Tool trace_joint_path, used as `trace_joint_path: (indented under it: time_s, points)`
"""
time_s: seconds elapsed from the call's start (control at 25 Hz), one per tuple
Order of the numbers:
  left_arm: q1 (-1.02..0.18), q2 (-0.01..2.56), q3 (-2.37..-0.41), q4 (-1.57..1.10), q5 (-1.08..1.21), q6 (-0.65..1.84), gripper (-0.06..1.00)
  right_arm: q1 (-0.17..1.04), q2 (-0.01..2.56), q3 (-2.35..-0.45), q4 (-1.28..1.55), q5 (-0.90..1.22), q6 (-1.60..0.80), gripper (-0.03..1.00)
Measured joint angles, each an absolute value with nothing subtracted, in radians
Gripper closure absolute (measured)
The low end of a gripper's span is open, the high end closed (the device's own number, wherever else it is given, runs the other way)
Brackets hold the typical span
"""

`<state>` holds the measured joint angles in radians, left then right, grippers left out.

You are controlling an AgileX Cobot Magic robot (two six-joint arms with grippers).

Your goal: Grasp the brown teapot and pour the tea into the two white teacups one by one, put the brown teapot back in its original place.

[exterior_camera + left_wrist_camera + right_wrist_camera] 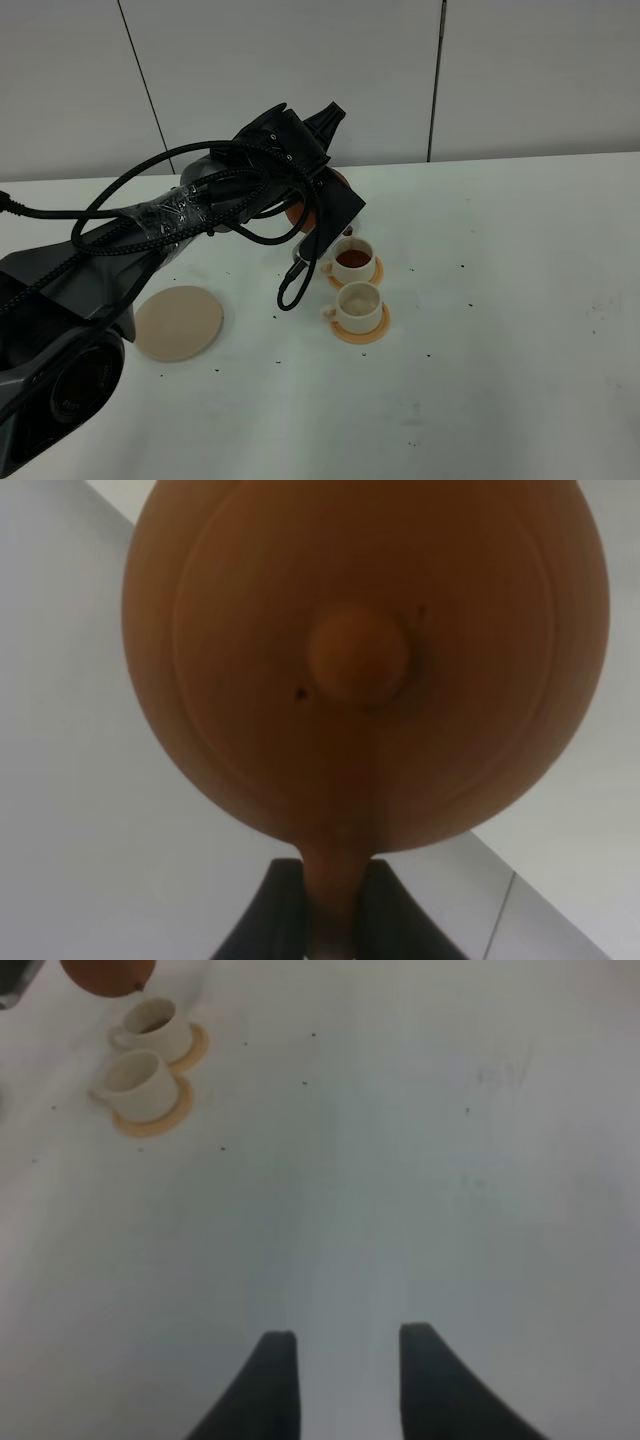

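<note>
My left gripper [318, 212] is shut on the loop handle of the brown teapot [298, 214] and holds it above the table, just behind the two white teacups. The arm hides most of the pot. In the left wrist view the teapot's lid and knob [360, 655] fill the frame, with the handle between the fingers [265, 920]. The far teacup [355, 260] holds brown tea. The near teacup [358, 300] looks empty. Each stands on an orange coaster. The beige plate [178, 322] lies bare at the left. My right gripper [345, 1380] is open and empty over bare table.
The white table [500, 300] has small dark specks. A white panelled wall stands behind it. The right wrist view shows both teacups [140, 1055] and the teapot's edge [105, 975] far off. The left arm's cables [200, 215] hang over the table's left half.
</note>
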<state>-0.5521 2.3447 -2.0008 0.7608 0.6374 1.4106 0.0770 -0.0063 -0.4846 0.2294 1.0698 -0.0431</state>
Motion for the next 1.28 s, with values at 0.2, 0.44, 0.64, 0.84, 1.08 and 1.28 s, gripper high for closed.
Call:
trace_joint_path:
  time_s: [0.2, 0.44, 0.64, 0.84, 1.08, 1.28]
  points:
    - [-0.552, 2.345, -2.001, 0.76, 0.626, 1.411, 0.77, 0.077, -0.006, -0.485, 0.229, 1.07, -0.043, 0.73]
    - [-0.562, 2.345, -2.001, 0.76, 0.617, 1.411, 0.77, 0.077, -0.006, -0.485, 0.229, 1.07, -0.043, 0.73]
    - [-0.563, 2.345, -2.001, 0.76, 0.616, 1.411, 0.77, 0.077, -0.006, -0.485, 0.229, 1.07, -0.043, 0.73]
    - [-0.563, 2.345, -2.001, 0.76, 0.616, 1.411, 0.77, 0.077, -0.006, -0.485, 0.229, 1.07, -0.043, 0.73]
    - [-0.563, 2.345, -2.001, 0.749, 0.616, 1.41, 0.77, 0.077, -0.006, -0.485, 0.229, 1.07, -0.043, 0.73]
    - [-0.563, 2.345, -2.001, 0.742, 0.616, 1.41, 0.77, 0.077, -0.006, -0.485, 0.229, 1.07, -0.043, 0.73]
